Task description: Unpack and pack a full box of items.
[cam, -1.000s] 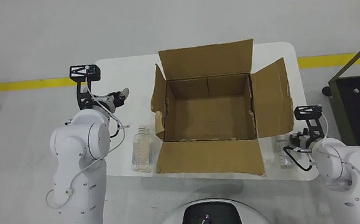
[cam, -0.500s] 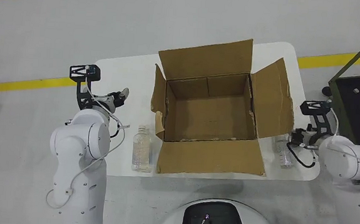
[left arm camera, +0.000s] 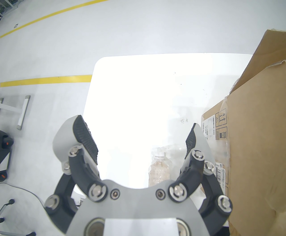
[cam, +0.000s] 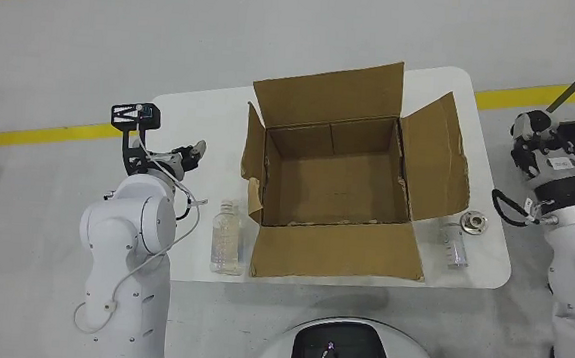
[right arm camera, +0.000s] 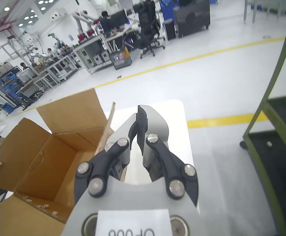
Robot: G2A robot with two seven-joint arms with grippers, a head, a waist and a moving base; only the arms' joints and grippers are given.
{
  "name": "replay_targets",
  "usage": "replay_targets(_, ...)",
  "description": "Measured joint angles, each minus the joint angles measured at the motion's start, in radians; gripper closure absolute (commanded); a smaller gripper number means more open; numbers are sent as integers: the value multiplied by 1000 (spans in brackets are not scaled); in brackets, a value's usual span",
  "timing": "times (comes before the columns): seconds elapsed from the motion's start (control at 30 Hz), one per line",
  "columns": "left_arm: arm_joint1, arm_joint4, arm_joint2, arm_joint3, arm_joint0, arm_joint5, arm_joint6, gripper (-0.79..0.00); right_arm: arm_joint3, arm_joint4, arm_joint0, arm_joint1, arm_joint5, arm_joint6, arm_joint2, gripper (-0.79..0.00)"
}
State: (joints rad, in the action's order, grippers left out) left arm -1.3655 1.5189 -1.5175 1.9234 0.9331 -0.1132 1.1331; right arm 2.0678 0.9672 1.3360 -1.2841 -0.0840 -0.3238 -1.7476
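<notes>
1. Clear plastic left bottle [cam: 225, 237], flat on the white table [cam: 201, 123] at the near left. Just beside the box [cam: 338, 178], cap pointing away from the robot.
2. Clear right bottle [cam: 453, 246], flat at the near right, just outside the box's right flap. Small round thing [cam: 474, 223] just beyond it, too small to identify.
3. Brown cardboard box at mid-table, open, with all four flaps folded outward and its bare inner floor showing. Near flap spread toward the robot, far flap leaning away.
4. Left gripper [left arm camera: 136, 124] over the table's left part, to the left of the box. Fingers spread wide with nothing between them. Left bottle below it and nearer the robot, well apart from the pads.
5. Right gripper [right arm camera: 138, 120] out past the table's right edge, above table height. Fingers pressed together, pinching nothing that can be seen.
6. Green frame [right arm camera: 263, 125] on the floor beside the right arm, off the table.
7. Yellow line [cam: 30, 136] on the grey floor, running past the table's far side.
</notes>
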Motion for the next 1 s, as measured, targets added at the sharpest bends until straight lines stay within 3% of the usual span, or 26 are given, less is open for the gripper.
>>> replay_targets(0.3, 0, 0, 0, 0, 0, 0, 0, -785, 15, 103, -36, -1, -15, 94, 113, 0)
replay_targets(0.6, 0, -3, 1, 2, 4, 5, -6, -785, 15, 103, -36, -1, -13, 95, 114, 0)
replay_targets(0.83, 8, -85, -16, 64, 50, 119, -15, -785, 15, 103, -36, -1, -14, 95, 114, 0)
replay_targets(1.0, 14, -133, -34, 84, 78, 171, 105, -785, 15, 103, -36, -1, -14, 95, 114, 0)
